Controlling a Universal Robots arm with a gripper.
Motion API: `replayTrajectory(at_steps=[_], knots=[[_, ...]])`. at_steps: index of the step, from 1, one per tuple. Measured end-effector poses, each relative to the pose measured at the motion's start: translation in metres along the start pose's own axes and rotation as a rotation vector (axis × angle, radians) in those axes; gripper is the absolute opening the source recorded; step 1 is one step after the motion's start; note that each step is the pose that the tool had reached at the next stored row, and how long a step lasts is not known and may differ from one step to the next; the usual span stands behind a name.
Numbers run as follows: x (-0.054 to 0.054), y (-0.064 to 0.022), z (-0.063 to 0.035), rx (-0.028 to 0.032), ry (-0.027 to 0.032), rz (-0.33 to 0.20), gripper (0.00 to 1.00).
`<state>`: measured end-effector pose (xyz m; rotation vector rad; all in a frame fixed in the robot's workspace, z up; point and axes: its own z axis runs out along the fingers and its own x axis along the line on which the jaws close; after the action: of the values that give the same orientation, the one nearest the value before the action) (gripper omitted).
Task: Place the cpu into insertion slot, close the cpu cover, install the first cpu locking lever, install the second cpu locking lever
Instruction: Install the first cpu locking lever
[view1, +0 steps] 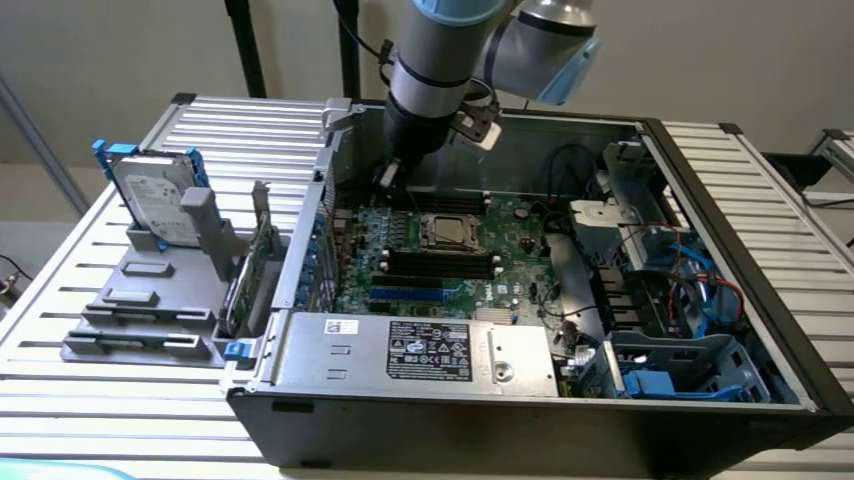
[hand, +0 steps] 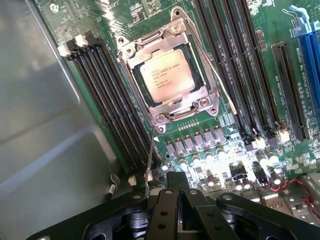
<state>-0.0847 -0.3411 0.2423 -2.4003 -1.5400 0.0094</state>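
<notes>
1. Your hand (hand: 178, 186) is fully closed, fingers together, with nothing visibly between them. In the exterior view the hand (view1: 388, 178) hangs inside the case (view1: 747, 250), over the far edge of the board (hand: 210, 135).
2. Just beside the fingers ends a thin wire lever (hand: 151, 160). It runs from the slot's near corner toward you and looks free, not hooked down. I cannot tell whether it touches the hand.
3. Past it sits the slot (hand: 214, 107), with the cpu (hand: 166, 76) flat inside it, so you can count that step as done.
4. The cover (hand: 150, 47) lies down around the cpu, its window framing the chip, and it looks closed.
5. A second lever (hand: 215, 75) runs along the slot's side toward the memory slots. You cannot tell from here whether it is latched.
6. My reading: the levers are what is left.
7. The case rests on the slatted counter (view1: 120, 400).
</notes>
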Motion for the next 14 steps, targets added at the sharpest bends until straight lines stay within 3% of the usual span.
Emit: replayTrajectory(at_steps=[6, 14], knots=[[-0.0013, -0.0026, 0.0003, 0.0059, 0.0190, 0.036, 0.11], [-0.0027, -0.0058, 0.0004, 0.0117, 0.0538, 0.092, 0.11]])
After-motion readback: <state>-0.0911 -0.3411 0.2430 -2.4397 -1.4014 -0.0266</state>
